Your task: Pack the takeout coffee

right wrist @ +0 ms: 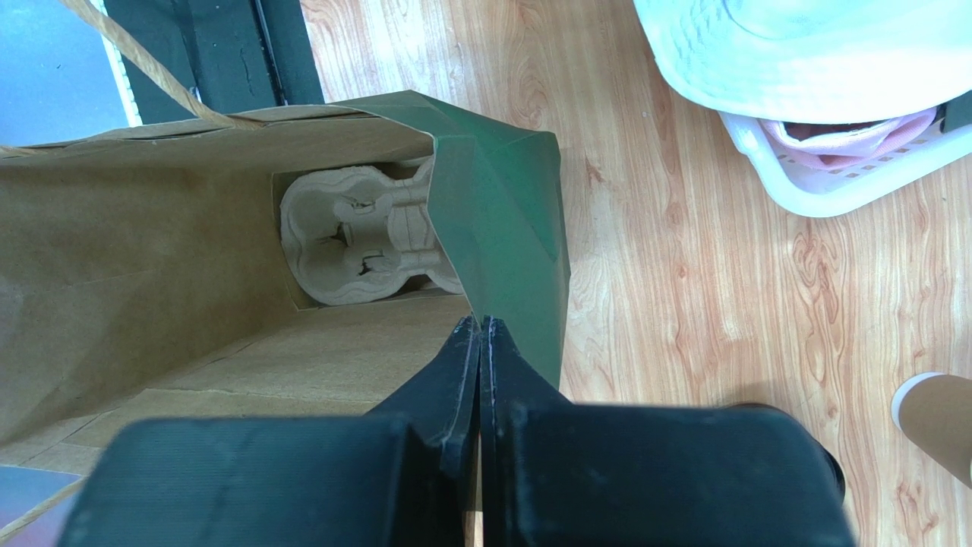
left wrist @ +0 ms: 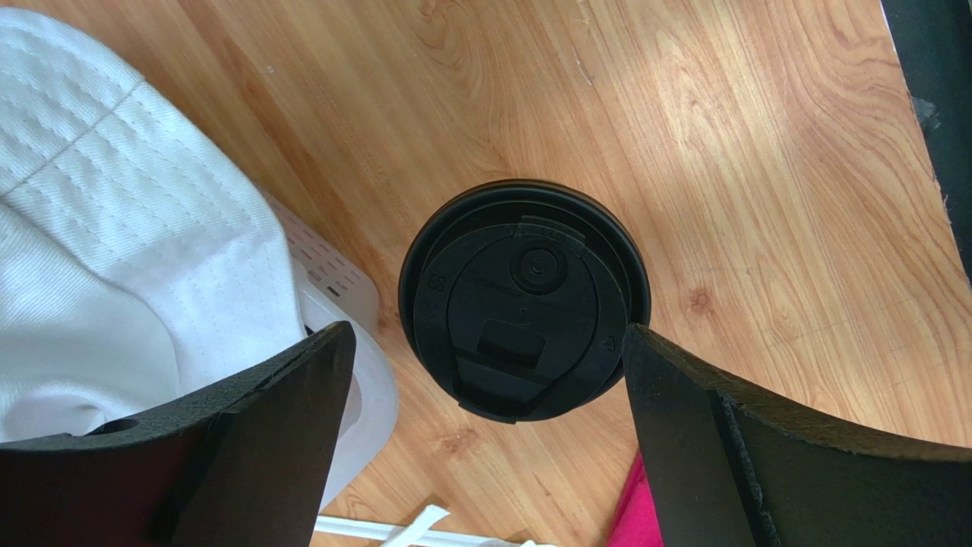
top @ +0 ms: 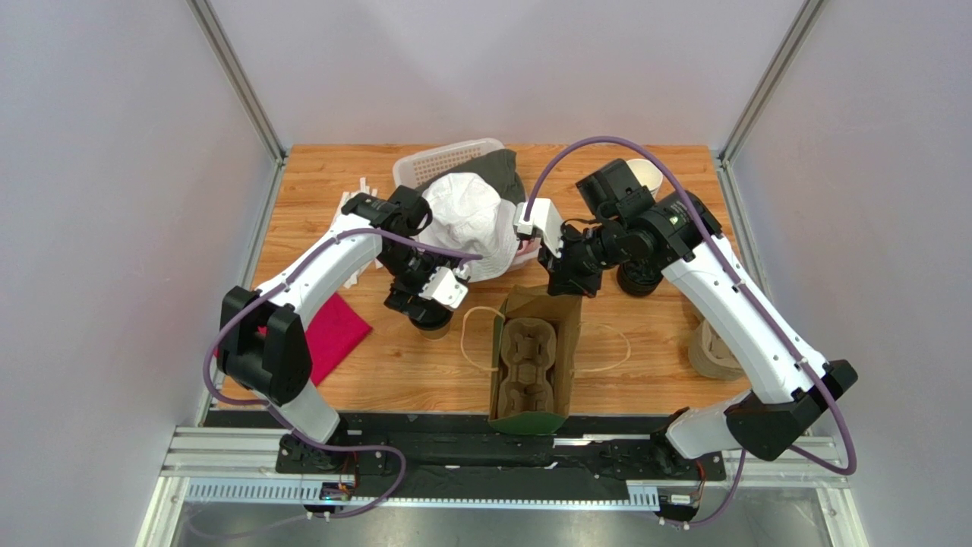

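Found a brown paper bag by the middle of the desk's near edge, open, with a moulded pulp cup carrier deep inside and a string handle hanging out at each side. Saw a pink cloth toward the near left corner and a stack of lidless brown cups by the right edge.

Spotted the right gripper at the far rim of the bag, clenched, fingers pressed flat together right at the green-backed rim flap. Could not tell about any paper pinched between them.

Found the takeout coffee just left of the bag, upright on the bare wood, black lid on. Saw the left gripper directly above it, released, jaws spread wide on either side of the lid. Could not tell about contact with the lid's edge.

Noted a dark round thing on the desk, partly hidden under the right arm.

Saw a white basket farther back, at the middle of the far edge, heaped with white cloth and something dark behind. Noted white sticks toward the far left corner and a pale cup-like thing toward the far right corner, half hidden by the right arm.
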Robot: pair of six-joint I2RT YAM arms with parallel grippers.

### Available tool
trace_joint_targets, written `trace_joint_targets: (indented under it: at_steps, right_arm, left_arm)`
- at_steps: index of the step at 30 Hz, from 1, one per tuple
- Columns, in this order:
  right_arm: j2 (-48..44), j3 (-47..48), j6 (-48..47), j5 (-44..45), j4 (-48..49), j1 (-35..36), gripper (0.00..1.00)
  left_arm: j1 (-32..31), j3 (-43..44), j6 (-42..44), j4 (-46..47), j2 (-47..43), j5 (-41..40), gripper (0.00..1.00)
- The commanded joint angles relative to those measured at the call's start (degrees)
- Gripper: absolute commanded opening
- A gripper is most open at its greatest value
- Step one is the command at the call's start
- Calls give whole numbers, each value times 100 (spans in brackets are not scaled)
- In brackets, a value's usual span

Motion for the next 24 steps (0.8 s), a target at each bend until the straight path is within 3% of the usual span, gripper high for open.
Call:
trace_joint_targets:
  at_steps: [1, 12, 24]
  right_arm:
    - [44, 211, -8, -4, -198, 27, 0]
    - [123, 282, -26, -22, -251, 27, 0]
    - [176, 378, -43, -4, -321, 19, 0]
  left_arm:
    - [-39, -42, 321, -146, 55, 184, 95]
    - [-39, -192, 409, -208, 81, 149, 93]
    - [-65, -245, 339, -155, 239, 158, 82]
